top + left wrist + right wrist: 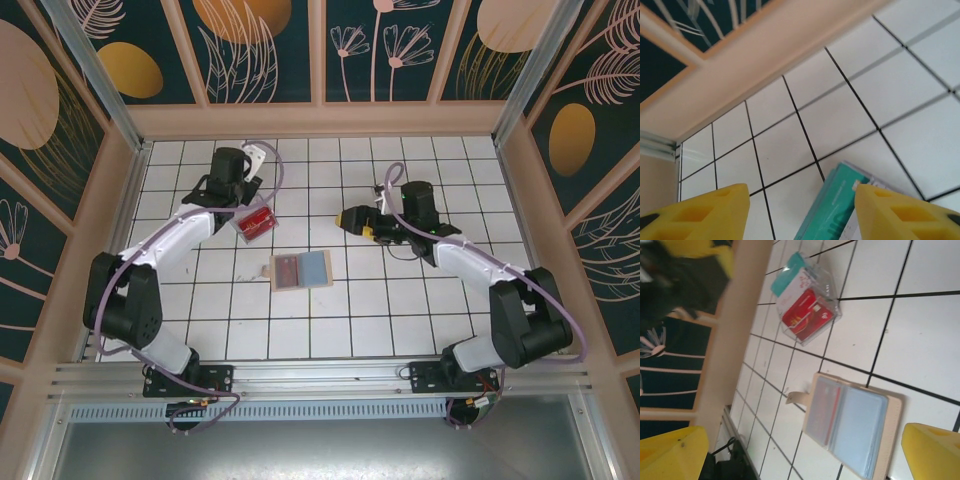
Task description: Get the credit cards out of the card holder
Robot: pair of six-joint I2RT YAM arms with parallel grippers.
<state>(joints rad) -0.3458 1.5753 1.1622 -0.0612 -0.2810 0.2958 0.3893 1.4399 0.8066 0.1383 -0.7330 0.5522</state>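
Note:
The tan card holder [316,268] lies open and flat mid-table, blue-grey panel on the right. A reddish card [287,270] shows through its left sleeve [822,407]. A teal credit card [786,279] and a red credit card [805,315] lie in a small clear tray [832,290] left of and beyond the holder. My left gripper [243,208] hangs open right above that tray, its yellow fingers [705,215] high above the table, holding nothing. My right gripper [345,217] is open and empty, up right of the holder [860,425], pointing left.
The white tiled table is walled by a tan wooden frame [320,120] at the back and both sides. The tray [257,222] sits below the left arm's wrist. The holder's small strap tab [797,397] sticks out on its left side.

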